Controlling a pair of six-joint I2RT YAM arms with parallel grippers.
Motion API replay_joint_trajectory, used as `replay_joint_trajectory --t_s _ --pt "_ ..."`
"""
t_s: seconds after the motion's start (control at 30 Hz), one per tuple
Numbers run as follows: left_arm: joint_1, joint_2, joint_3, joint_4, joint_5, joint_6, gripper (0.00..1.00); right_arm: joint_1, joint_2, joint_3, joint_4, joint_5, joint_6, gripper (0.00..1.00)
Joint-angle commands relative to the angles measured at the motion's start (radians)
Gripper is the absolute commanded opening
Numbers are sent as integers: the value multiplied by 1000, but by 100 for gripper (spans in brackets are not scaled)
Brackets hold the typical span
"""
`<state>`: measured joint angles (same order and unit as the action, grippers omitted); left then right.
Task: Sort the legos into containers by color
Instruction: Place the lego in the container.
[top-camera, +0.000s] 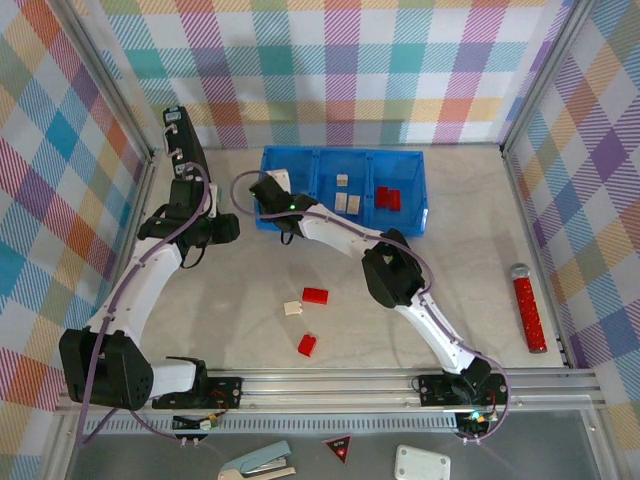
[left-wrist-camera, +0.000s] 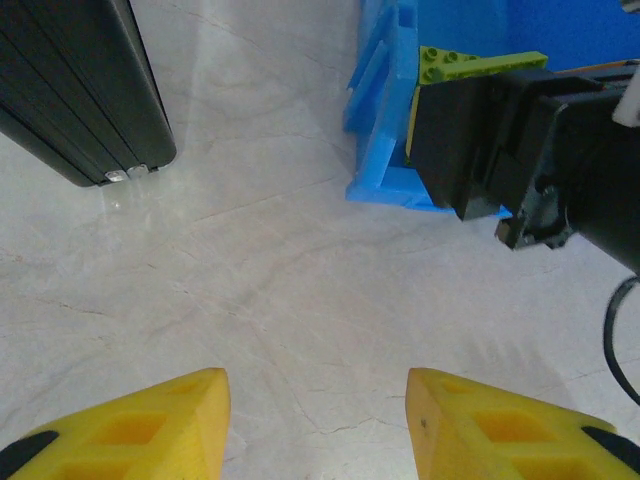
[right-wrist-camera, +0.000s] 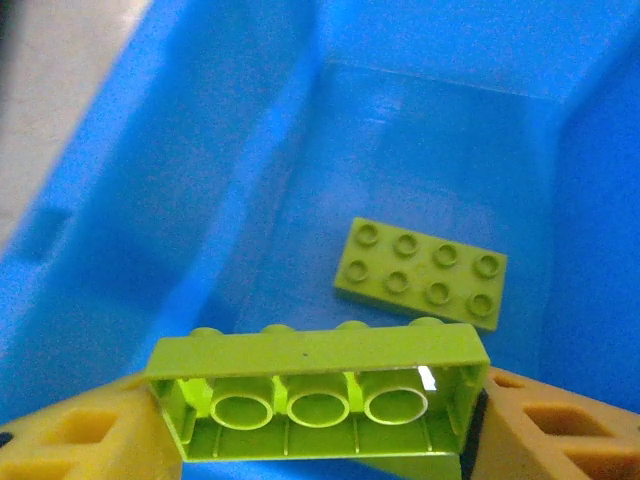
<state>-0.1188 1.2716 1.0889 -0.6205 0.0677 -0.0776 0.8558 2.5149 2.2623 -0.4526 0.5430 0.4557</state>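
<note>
Sorting looks more than half done. From overhead, the blue tray (top-camera: 345, 151) already has cream bricks (top-camera: 347, 195) in its middle compartment and red bricks (top-camera: 388, 197) in the right-hand one. Three pieces lie loose on the surface (top-camera: 240, 320), well apart from the tray: a red brick (top-camera: 315, 296), a cream brick (top-camera: 293, 308) just beside it, and a second red brick (top-camera: 307, 345) nearer the arms. Those three are what is left to sort.

The right tool (top-camera: 268, 188) is over the tray's left compartment, and its wrist camera shows what the overhead view hides. Its fingers are clamped on a lime green brick (right-wrist-camera: 320, 400), hollow underside towards the lens, above the compartment floor. Another green brick (right-wrist-camera: 420, 272) lies there flat, studs up. The held piece is not yet released (it is probably close to the drop, though its height above the floor is hard to read).

The left tool (left-wrist-camera: 315, 420) hangs half open over bare surface, nothing between its fingers, near the tray's corner. Its camera also catches the right tool side-on with the green brick poking out above it, and a black upright device (left-wrist-camera: 80, 90) off to the left.
</note>
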Motion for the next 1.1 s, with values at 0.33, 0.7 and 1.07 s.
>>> replay_joint_trajectory --t_s 0.33,0.7,1.07 --pt "10 -9 -13 18 26 -12 50 -102 106 143 35 57 109 58" --pt "11 1 -4 11 15 -8 50 -124 112 172 44 36 69 74" --pt "11 -15 -1 4 12 -2 50 -119 -39 130 -101 -95 30 80"
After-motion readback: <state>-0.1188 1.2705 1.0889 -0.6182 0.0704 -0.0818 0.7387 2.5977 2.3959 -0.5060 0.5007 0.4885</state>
